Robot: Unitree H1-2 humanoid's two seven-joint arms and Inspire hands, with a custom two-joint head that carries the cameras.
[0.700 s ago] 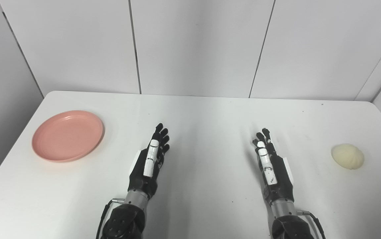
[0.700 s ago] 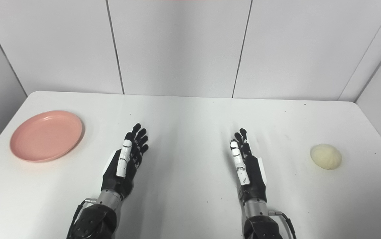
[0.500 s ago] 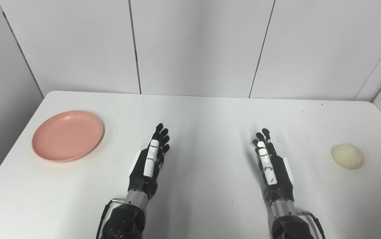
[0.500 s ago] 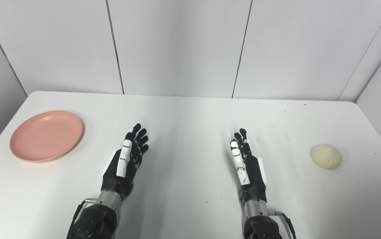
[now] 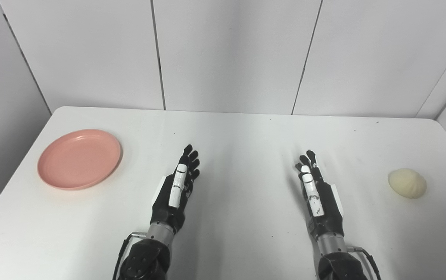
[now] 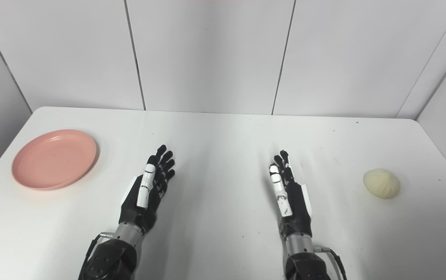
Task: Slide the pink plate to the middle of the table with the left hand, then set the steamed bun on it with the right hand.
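White table with rounded far corners, set against pale wall panels split by dark vertical seams; a few small dark specks on the surface.

Pink plate: round, shallow, nothing on it, flat on the table near the left edge, nearer the far edge than the near edge. Not at the table's middle. No hand touching it.

Steamed bun: pale cream, domed, faint pleats over the top. Sits on the table near the right edge, slightly nearer the front edge than the plate is. Well apart from the plate, with both hands between them.

Left hand: black with a white-backed finger uppermost, turned on edge, fingers straight and lying close alongside one another, tips pointing toward the far edge and fanned only a little. Holds nothing. Placed left of the table's centre, well apart from the plate's right rim.

Right hand: same pose mirrored, on edge, fingers extended and close together, tips toward the far edge. Holds nothing. Right of centre, well apart from the bun.

Both forearms enter from the near edge; a thin cable shows at each wrist. Whether the hands touch the surface or hover just above it, cannot tell.
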